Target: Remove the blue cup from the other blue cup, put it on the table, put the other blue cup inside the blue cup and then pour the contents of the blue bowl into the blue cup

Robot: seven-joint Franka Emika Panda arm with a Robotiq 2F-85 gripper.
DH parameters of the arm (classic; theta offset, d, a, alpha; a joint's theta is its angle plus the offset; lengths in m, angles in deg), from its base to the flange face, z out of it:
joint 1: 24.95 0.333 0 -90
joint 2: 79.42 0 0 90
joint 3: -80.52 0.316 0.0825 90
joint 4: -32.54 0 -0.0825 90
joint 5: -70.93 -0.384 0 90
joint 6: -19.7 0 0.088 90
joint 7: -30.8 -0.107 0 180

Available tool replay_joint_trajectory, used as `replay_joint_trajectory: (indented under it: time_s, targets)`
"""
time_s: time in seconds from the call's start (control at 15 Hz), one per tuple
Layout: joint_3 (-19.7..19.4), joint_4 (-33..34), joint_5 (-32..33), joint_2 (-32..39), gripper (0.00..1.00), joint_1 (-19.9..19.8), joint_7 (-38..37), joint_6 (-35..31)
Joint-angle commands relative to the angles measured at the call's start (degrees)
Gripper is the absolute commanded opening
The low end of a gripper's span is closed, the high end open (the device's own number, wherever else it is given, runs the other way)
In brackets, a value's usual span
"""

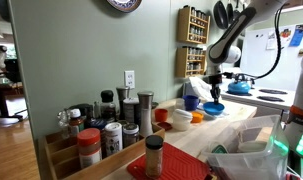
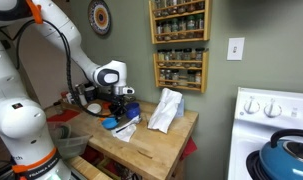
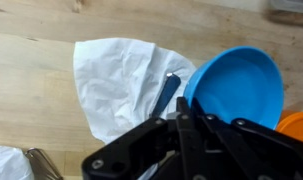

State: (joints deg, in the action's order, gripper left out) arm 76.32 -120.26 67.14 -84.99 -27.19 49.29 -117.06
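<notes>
Beige wood-look table (image 3: 31, 70) with crumpled white paper (image 3: 116, 80) lies under the gripper (image 3: 181, 112), its jaws pressed together, apparently on the rim of the blue bowl (image 3: 236, 85). Pouring looks to be in hand; next the bowl must tip squarely over the blue cup (image 1: 191, 102).

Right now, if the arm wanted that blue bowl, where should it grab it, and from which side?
Probably its thin rim, from above, with the jaws straddling the wall. The blue bowl is shallow and wide, likely too wide to span, and the orange bowl crowds one side, so the edge toward the white paper looks freest.
</notes>
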Motion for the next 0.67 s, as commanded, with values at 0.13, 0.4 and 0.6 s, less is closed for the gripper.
replay_joint_trajectory:
  time_s: [0.13, 0.4, 0.6]
  targets:
    - [-1.5, 1.7, -6.4, -1.6, 0.01, 0.0, 5.7, 3.7]
    - [-2.3, 3.3, -10.3, -1.8, 0.01, -0.2, 7.5, 3.9]
    - [-2.9, 5.1, -12.9, -1.9, 0.01, -0.2, 7.7, 4.0]
